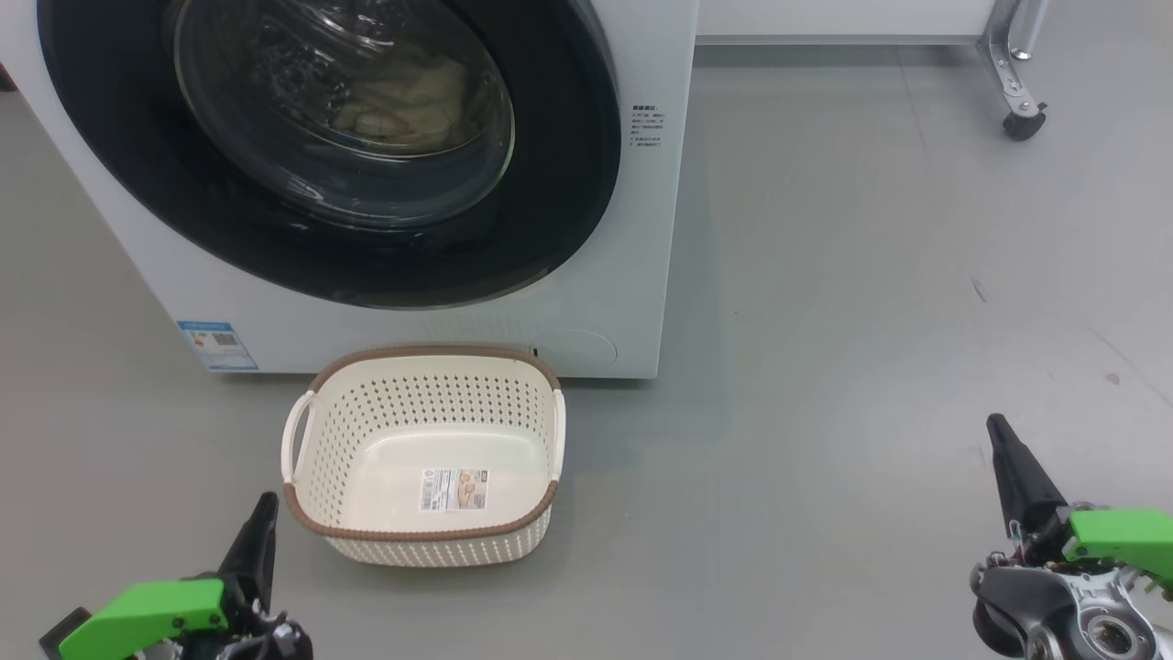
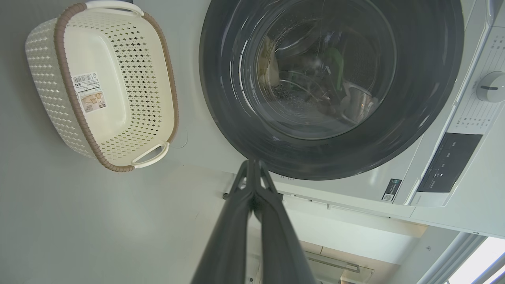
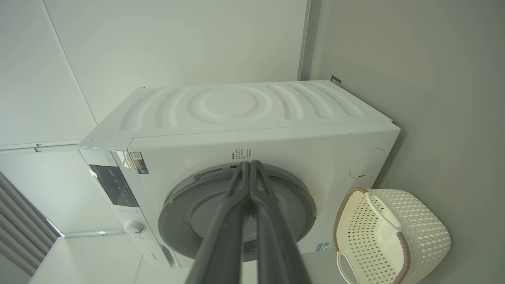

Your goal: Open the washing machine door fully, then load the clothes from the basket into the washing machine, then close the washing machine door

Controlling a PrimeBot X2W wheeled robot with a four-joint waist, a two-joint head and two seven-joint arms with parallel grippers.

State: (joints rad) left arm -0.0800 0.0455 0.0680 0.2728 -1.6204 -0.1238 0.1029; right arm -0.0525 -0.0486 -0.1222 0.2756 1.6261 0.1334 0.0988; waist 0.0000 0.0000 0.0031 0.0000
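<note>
The white washing machine stands ahead of me with its black-rimmed door shut flat against the front. Cream-yellow clothes lie inside the drum, seen through the glass. The cream basket sits on the floor just before the machine, with nothing in it but its bottom sticker. My left gripper is shut and holds nothing, low at the basket's left. My right gripper is shut too, far to the right over the floor. In the left wrist view the shut gripper points at the door's rim, beside the basket.
A metal leg on a caster stands at the far right under a white panel. Grey floor stretches to the machine's right. The control panel and knob sit at the machine's top front.
</note>
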